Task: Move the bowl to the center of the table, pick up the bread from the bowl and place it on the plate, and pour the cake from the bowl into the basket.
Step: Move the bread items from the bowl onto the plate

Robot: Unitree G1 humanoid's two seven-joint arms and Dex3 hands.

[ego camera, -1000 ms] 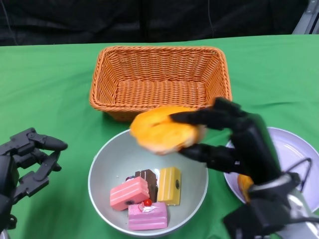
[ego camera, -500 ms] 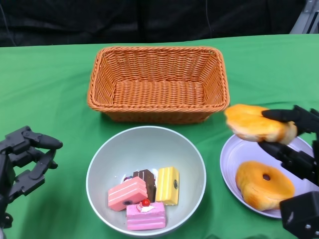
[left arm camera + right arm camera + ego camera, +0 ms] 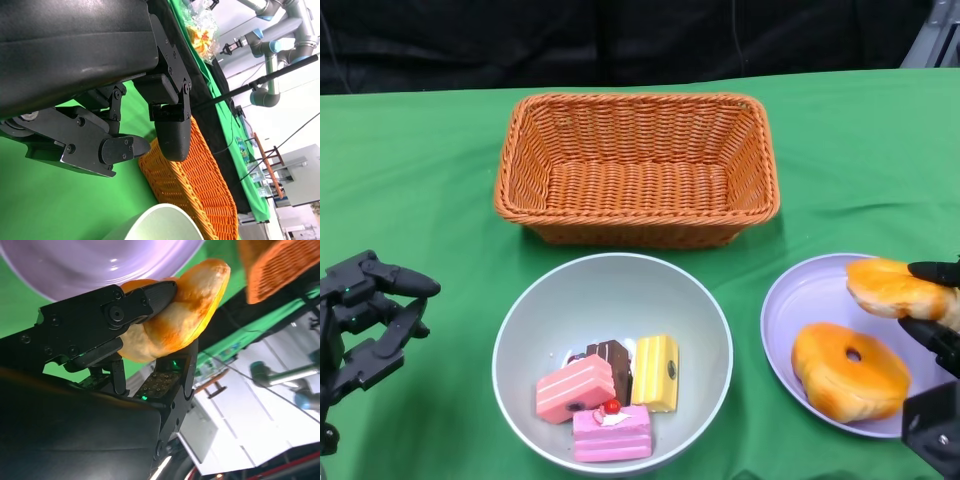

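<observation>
A green table (image 3: 420, 160) is carrying everything. The orange wicker basket (image 3: 638, 168) is sitting toward the far edge, roughly midway between the table's left and right sides. Just in front of it, toward the near edge, the pale grey-green bowl (image 3: 612, 360) is resting with its far rim close to the basket's near wall without touching it. To the right of the bowl, near the right edge, the lilac plate (image 3: 810, 300) is lying apart from the bowl.

The left hand (image 3: 365, 320) is hovering over the near left corner, holding nothing, its fingers (image 3: 172, 132) standing apart and slightly curled. The right hand (image 3: 938, 330) is reaching in at the near right corner over the plate, its fingers (image 3: 145, 297) pinching a piece of bread (image 3: 890, 287) from above and below; that bread is hanging above the far right part of the plate.

A second, ring-shaped bread (image 3: 848, 370) is lying flat on the near half of the plate. Inside the bowl, four cake pieces are clustering at its near side: a pink slice (image 3: 577, 388), a pink slice topped with a red cherry (image 3: 614, 432), a yellow slice (image 3: 658, 372) and a brown slice (image 3: 615, 362), all touching one another.
</observation>
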